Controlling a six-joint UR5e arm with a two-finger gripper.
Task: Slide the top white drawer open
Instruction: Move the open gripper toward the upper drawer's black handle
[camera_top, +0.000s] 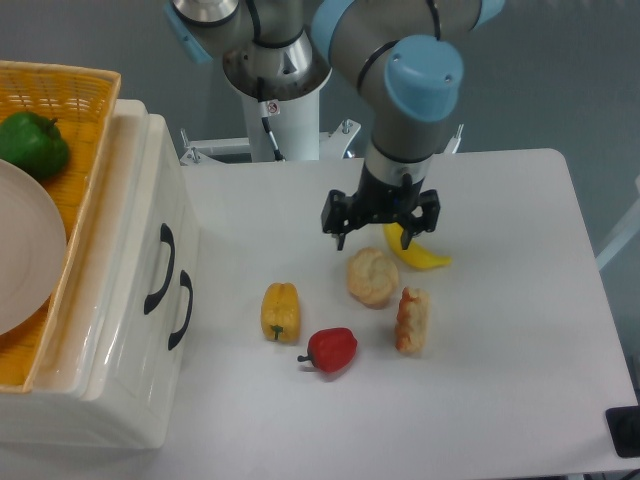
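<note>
The boxy white cabinet (120, 400) stands at the left with its front facing right. The top white drawer (148, 205) is shut flush, and its black curved handle (160, 268) sits just left of the lower drawer's handle (182, 309). My gripper (374, 238) hangs open over the middle of the table with nothing between its fingers. It is high above the table, near a bread bun (372, 277), far to the right of the drawer handles.
A yellow wicker basket (75, 130) on the cabinet holds a green pepper (32, 145) and a white plate (25, 255). On the table lie a banana (425, 255), a yellow pepper (281, 311), a red pepper (331, 349) and a hot dog (412, 320). The robot base (275, 90) stands behind.
</note>
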